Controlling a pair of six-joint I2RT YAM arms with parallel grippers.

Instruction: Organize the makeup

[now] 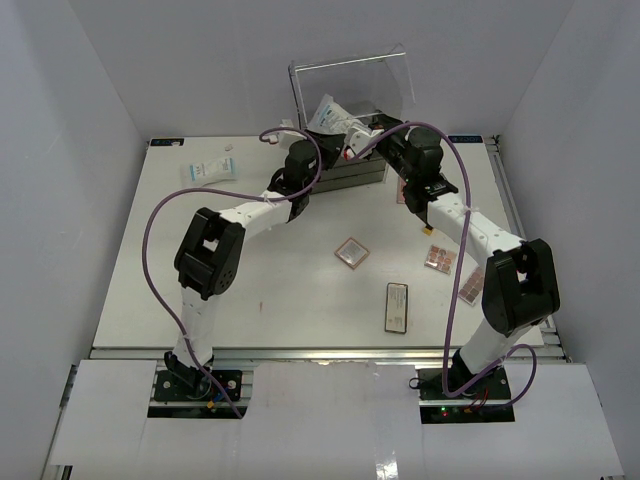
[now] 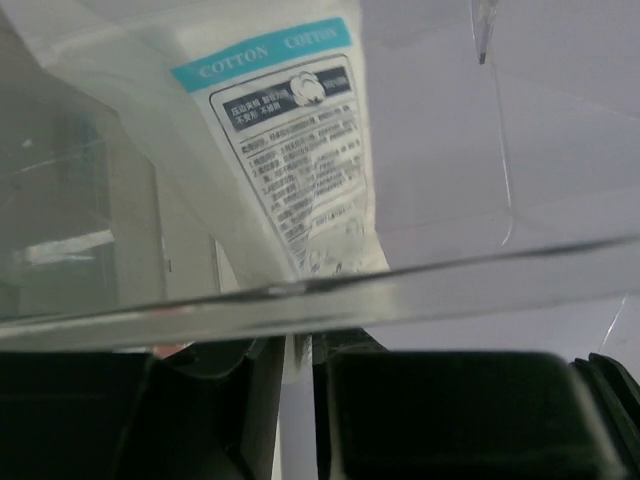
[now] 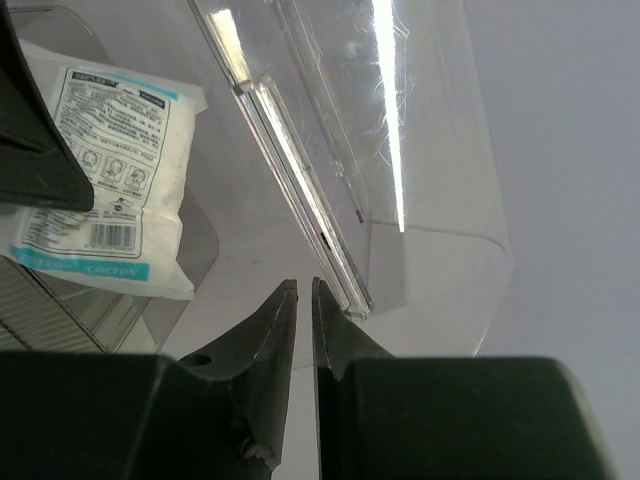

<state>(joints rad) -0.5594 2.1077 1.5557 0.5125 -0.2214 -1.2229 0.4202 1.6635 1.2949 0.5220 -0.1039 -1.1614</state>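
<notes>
A white-blue sachet packet [image 2: 290, 150] marked COTTON stands tilted inside the clear acrylic box [image 1: 352, 75]. My left gripper [image 2: 298, 345] is at the box's front rim, and the packet's lower edge fills the narrow gap between its fingers. That packet [image 3: 95, 150] also shows in the right wrist view. My right gripper [image 3: 305, 283] is shut on nothing, beside the edge of the box's raised lid [image 3: 300, 190]. On the table lie another sachet [image 1: 208, 170], three pink-brown palettes [image 1: 351, 251] [image 1: 439, 259] [image 1: 470, 285] and a black compact [image 1: 396, 306].
Both arms reach to the back middle of the table [image 1: 250, 300], where the box stands against the rear wall. White walls close in the left, right and back sides. The loose makeup lies in the right half, between the arms.
</notes>
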